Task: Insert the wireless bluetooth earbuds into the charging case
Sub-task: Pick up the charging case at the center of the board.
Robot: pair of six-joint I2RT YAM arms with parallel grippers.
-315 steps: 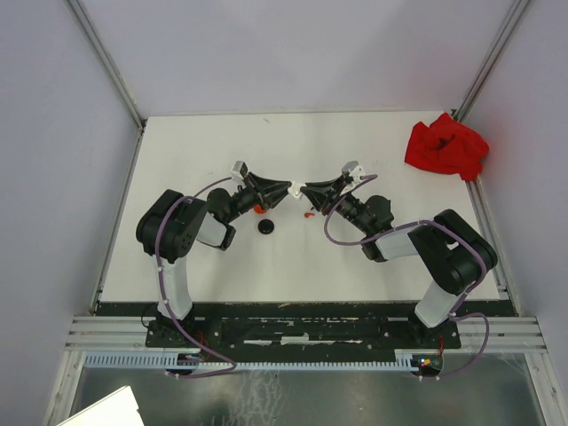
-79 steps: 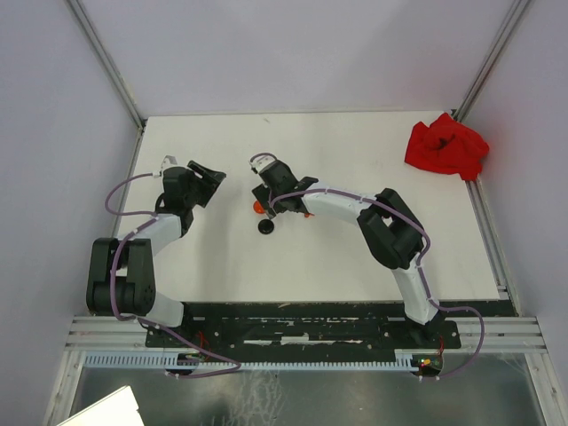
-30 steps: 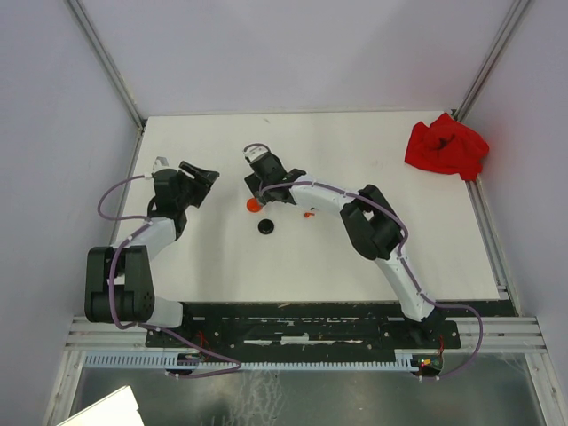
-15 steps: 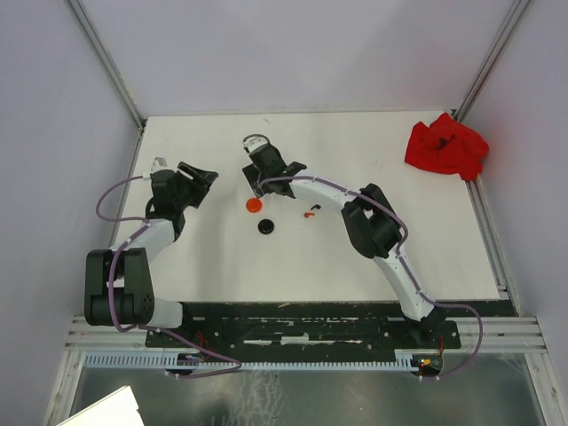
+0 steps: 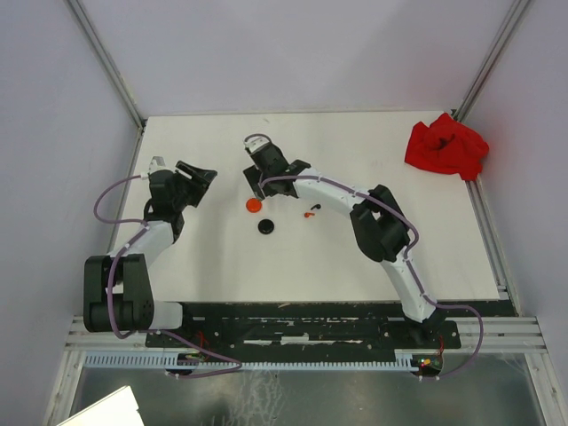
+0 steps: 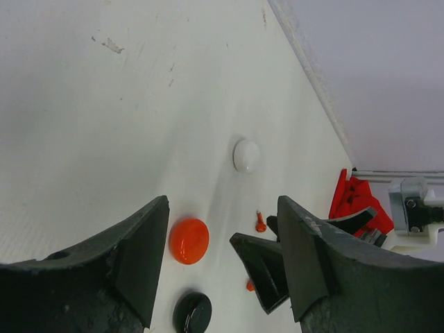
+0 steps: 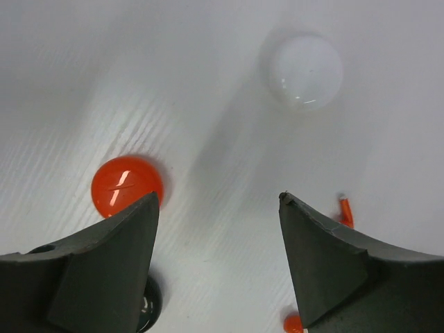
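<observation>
Top view: red case (image 5: pixel 254 205) on worktop (image 5: pixel 375 282); red earbuds (image 5: pixel 309 213) near its right, loose.
Left wrist: left tool (image 6: pixel 222 201) half open, empty, facing case.
Right wrist: right tool (image 7: pixel 216 198) wide open, empty, beside case.
Likely pick-up step; next, closing on the case.

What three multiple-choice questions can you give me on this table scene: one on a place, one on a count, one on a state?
1. Where does the red cloth lie?
A. at the far right corner of the table
B. between the arm bases
C. beside the near edge

2. How many round cases does the left wrist view show?
A. one
B. two
C. three

3. The right gripper is:
A. shut on an earbud
B. open and empty
C. shut on the cloth

Answers:
1 A, the top view shows it in that corner.
2 C, the white case, the orange case and the black case.
3 B, only bare table shows between its fingers.
</observation>
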